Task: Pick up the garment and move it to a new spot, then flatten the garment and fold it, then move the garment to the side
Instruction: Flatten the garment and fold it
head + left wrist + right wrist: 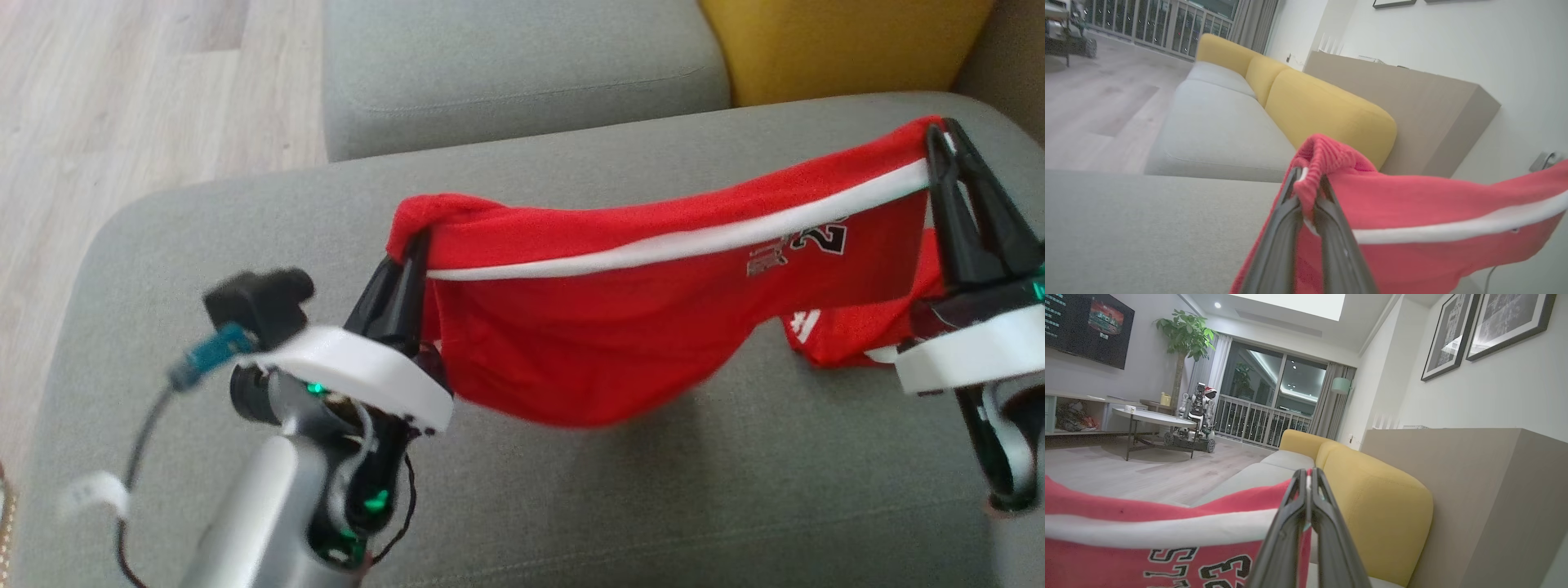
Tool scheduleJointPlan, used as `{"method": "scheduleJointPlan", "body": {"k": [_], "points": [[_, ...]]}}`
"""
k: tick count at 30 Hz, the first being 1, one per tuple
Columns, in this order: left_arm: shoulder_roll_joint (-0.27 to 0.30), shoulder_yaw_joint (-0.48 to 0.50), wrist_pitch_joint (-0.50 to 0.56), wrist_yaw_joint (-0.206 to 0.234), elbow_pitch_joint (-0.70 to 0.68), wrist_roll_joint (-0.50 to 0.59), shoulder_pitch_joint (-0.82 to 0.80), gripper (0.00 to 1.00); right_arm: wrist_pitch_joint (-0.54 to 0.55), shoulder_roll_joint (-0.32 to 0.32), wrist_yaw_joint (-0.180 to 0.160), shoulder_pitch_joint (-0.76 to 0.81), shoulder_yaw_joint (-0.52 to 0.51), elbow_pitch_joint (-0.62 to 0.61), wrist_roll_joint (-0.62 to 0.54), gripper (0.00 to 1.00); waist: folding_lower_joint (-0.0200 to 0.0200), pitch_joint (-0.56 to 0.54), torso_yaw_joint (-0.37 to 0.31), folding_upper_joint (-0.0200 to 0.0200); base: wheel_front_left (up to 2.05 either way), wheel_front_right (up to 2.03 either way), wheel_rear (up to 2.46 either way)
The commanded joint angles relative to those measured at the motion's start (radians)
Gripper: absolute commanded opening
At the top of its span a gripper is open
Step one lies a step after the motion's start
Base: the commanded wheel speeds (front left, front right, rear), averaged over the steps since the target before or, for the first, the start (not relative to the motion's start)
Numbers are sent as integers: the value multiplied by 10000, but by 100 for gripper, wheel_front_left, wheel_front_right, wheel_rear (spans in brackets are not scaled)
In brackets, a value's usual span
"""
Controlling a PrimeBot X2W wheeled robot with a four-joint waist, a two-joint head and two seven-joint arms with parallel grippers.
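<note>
The garment [620,327] is a red jersey with a white stripe and dark lettering, hanging stretched between both grippers above the grey sofa seat [653,490]. My left gripper [414,238] is shut on its bunched left end, seen up close as red ribbed cloth [1323,163] pinched between the fingers. My right gripper [939,135] is shut on the right end by the white stripe; its fingers [1306,486] clamp the jersey edge [1167,539]. The cloth sags in the middle and its lower right part rests on the cushion.
A second grey seat cushion [514,65] lies beyond, with a yellow back cushion [841,45] at the far right. Wooden floor [122,98] runs along the left. A low table [1151,418] and another robot [1198,412] stand across the room.
</note>
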Motion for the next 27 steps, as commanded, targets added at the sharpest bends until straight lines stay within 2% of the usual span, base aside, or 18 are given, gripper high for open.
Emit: {"method": "scheduleJointPlan", "body": {"k": [1, 4, 7, 9, 13, 16, 19, 20, 23, 27], "points": [[113, 574, 590, 42, -644, -651, -684, 0, 222, -128, -4, -530, 300, -334, -26, 0, 0, 126, 132, -1, 0, 0, 0], [255, 816, 1579, 49, -570, -1198, -1345, 0, 528, -177, -4, -1175, 614, 75, 241, 0, 0, 410, 266, -1, 0, 0, 0], [293, 1115, 2517, 138, 74, -1741, -2385, 0, 803, -313, -4, -2323, 993, 875, 692, 0, 0, 942, 384, -1, 0, 0, 0], [245, 1327, 3135, 182, 715, -2209, -3241, 0, 909, -663, -4, -3348, 1306, 1576, 775, 0, 0, 1534, 454, -1, 0, 0, 0], [335, 1674, 3417, 59, 2471, -2295, -5519, 0, 811, -1004, -4, -5950, 2014, 3514, 1291, 0, 0, 2813, 548, -1, 0, 0, 0], [400, 1905, 3049, -138, 3802, -2076, -7609, 0, 383, -1020, -4, -8372, 2334, 5083, 1447, 0, 0, 3872, 545, -1, 0, 0, 0], [317, 2244, 2321, -376, 5125, -2052, -9585, 0, -513, -835, -4, -10694, 2171, 6626, 1198, 0, 0, 4734, 566, -1, 0, 0, 0], [317, 2244, 2321, -376, 5125, -2052, -9585, 0, -513, -835, -4, -10694, 2171, 6626, 1198, 0, 0, 4734, 566, -1, 0, 0, 0], [291, 2391, 1258, -826, 6304, -1876, -11162, 0, -1500, -455, -4, -12411, 1453, 8109, 766, 0, 0, 5355, 626, -1, 0, 0, 0], [271, 2490, 20, -1410, 7819, -1761, -12129, 0, -2792, 40, -4, -13257, 919, 9662, 238, 0, 0, 5646, 711, -1, 0, 0, 0]]}}
